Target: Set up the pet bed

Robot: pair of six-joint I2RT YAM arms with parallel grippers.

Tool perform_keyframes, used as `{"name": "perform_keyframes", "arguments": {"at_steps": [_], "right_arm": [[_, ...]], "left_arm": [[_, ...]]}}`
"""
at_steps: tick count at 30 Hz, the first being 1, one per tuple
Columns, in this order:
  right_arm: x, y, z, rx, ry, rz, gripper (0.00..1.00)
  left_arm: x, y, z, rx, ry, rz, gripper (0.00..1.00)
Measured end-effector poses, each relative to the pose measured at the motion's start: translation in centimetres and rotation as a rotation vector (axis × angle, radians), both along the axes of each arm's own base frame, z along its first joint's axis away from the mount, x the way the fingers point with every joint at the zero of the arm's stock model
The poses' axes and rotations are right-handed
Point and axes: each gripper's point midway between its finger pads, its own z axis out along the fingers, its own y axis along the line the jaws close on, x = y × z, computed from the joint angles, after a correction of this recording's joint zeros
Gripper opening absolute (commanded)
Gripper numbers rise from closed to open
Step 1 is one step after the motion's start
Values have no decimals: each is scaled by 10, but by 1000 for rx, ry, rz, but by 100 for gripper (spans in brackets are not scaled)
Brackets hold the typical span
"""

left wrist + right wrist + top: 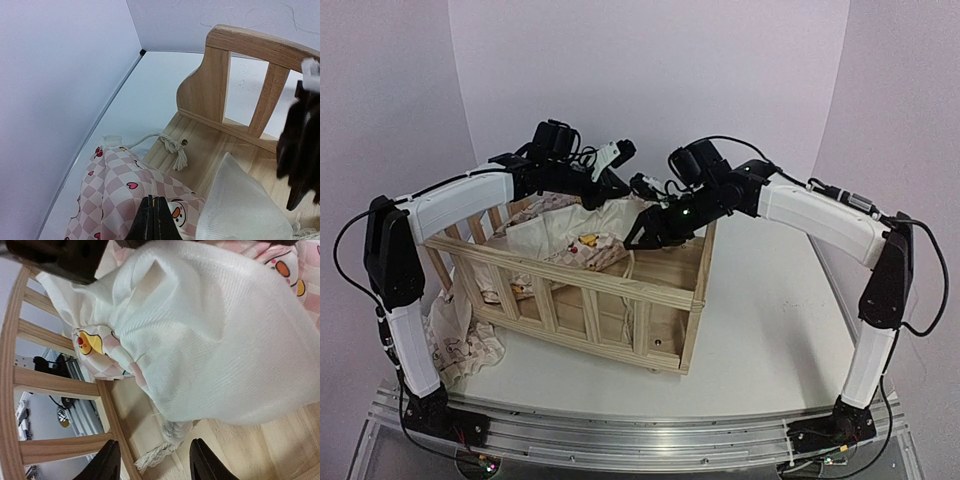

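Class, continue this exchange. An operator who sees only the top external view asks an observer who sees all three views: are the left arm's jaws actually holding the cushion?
Observer: Yes. The left wrist view shows the left gripper shut on the cushion's checked fabric.
Operator: And the right arm's jaws?
Observer: The right gripper is open, facing the cushion's white underside without touching it.
Operator: Is any tie string loose?
Observer: One tie string lies with its knot on the wooden floor of the frame.
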Motion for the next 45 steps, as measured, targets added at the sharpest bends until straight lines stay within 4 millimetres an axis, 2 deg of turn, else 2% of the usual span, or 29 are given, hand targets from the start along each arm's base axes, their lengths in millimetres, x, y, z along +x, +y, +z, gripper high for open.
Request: {"name": "perform_keyframes", "arguments": {"at_steps": [3, 6, 9, 12, 13, 16, 19, 22, 25, 27, 29, 33, 36, 37, 38, 40, 41, 42, 45], "right_arm": [[-8, 5, -17, -61, -21, -4, 51], [-10, 12, -35, -120, -43, -20, 44], [-5, 14, -58, -187, -49, -60, 29], [0, 13, -76, -241, -53, -104, 4], [2, 12, -80, -253, -57, -118, 0], [9, 8, -82, -276, -77, -152, 0], [12, 2, -76, -280, -105, -175, 0], [5, -9, -57, -263, -133, -177, 0], [-12, -20, -24, -208, -164, -150, 0], [-27, -18, 5, -138, -188, -103, 0], [-42, -20, 24, -101, -195, -65, 0], [-64, -42, 34, -128, -159, -34, 0], [-69, -48, 32, -152, -141, -28, 0], [-70, -49, 32, -157, -138, -28, 1], [-70, -50, 33, -164, -133, -29, 6], [-72, -54, 36, -182, -121, -37, 24], [-72, -56, 37, -191, -118, -44, 38], [-71, -60, 38, -199, -112, -57, 46], [-69, -65, 47, -194, -116, -87, 54]], "left_arm": [[-3, -2, -4, -10, 20, -12, 0], [-5, -3, -5, -24, 23, -25, 0], [-9, -4, -7, -34, 26, -41, 0], [-13, -4, -6, -50, 31, -52, 0], [-14, -4, -4, -57, 32, -55, 0], [-18, -3, -1, -70, 25, -61, 0], [-25, -2, 1, -76, 23, -82, 0], [-34, -4, 0, -84, 30, -128, 0], [-46, -8, -5, -83, 48, -188, 0], [-56, -13, -6, -84, 54, -234, 0], [-69, -20, -4, -94, 57, -287, 0], [-93, -34, -3, -101, 59, -378, 0], [-104, -41, -4, -104, 59, -421, 0], [-106, -41, -5, -103, 59, -426, 0], [-106, -41, -6, -100, 62, -429, 0], [-107, -41, -9, -93, 72, -433, 3], [-107, -40, -11, -87, 75, -436, 7], [-108, -39, -13, -82, 75, -438, 10], [-111, -37, -17, -62, 64, -457, 23]]}}
